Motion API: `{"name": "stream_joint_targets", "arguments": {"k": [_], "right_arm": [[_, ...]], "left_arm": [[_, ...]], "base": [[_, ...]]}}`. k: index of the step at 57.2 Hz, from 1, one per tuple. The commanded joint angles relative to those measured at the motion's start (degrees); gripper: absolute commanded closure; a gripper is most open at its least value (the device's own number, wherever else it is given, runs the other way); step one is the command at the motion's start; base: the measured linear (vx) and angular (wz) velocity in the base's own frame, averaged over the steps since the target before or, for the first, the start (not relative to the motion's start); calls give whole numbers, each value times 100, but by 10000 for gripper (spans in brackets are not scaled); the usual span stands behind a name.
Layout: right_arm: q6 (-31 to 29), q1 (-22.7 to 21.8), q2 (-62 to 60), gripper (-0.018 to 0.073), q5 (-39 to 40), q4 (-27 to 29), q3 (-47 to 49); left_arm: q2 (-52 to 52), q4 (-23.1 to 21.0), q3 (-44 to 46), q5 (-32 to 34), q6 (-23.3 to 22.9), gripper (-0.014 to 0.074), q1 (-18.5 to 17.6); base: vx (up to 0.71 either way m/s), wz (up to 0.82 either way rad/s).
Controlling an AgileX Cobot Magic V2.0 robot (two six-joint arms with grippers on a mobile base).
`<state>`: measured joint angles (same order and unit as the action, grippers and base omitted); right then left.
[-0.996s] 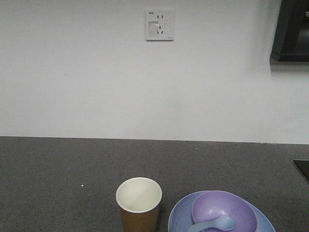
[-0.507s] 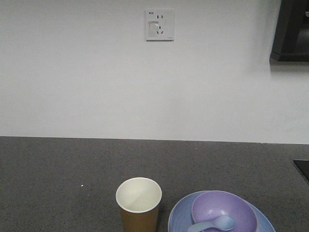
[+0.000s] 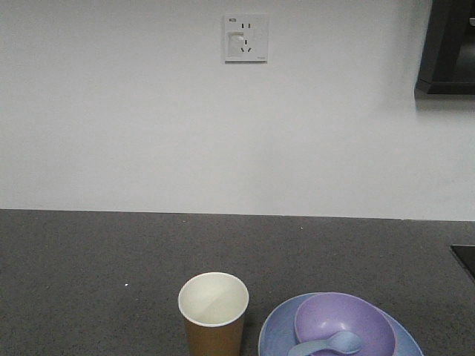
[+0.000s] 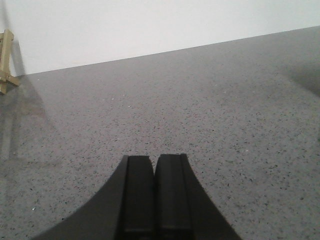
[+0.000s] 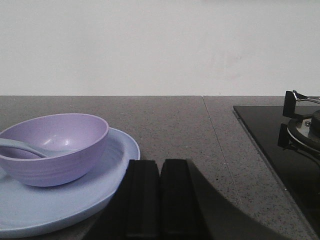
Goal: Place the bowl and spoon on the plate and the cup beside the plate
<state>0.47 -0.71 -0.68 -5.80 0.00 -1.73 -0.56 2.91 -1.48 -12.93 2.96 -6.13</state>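
Observation:
The lavender bowl (image 3: 344, 323) sits on the pale blue plate (image 3: 277, 331) at the counter's near right, with the pale blue spoon (image 3: 328, 345) lying inside the bowl. The brown paper cup (image 3: 214, 314) stands upright just left of the plate. From the right wrist view, the bowl (image 5: 55, 148) and spoon (image 5: 22, 148) rest on the plate (image 5: 75, 200), left of my right gripper (image 5: 160, 162), which is shut and holds nothing. My left gripper (image 4: 154, 159) is shut over bare counter, away from the objects.
A dark speckled counter (image 3: 89, 267) runs back to a white wall with a socket (image 3: 246, 38). A black cooktop with a burner (image 5: 300, 135) lies to the right. A wooden stand (image 4: 6, 60) is at the far left.

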Motion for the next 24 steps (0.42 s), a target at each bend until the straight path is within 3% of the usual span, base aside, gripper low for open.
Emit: {"name": "stream_joint_targets", "arguments": {"k": [1, 24], "right_arm": [[5, -35, -25, 568, 484, 0, -22], [5, -35, -25, 568, 484, 0, -22]], "left_arm": [[-42, 7, 148, 435, -19, 600, -6], [-42, 7, 148, 435, -19, 600, -6]], "base": [[0, 0], [0, 0]]}}
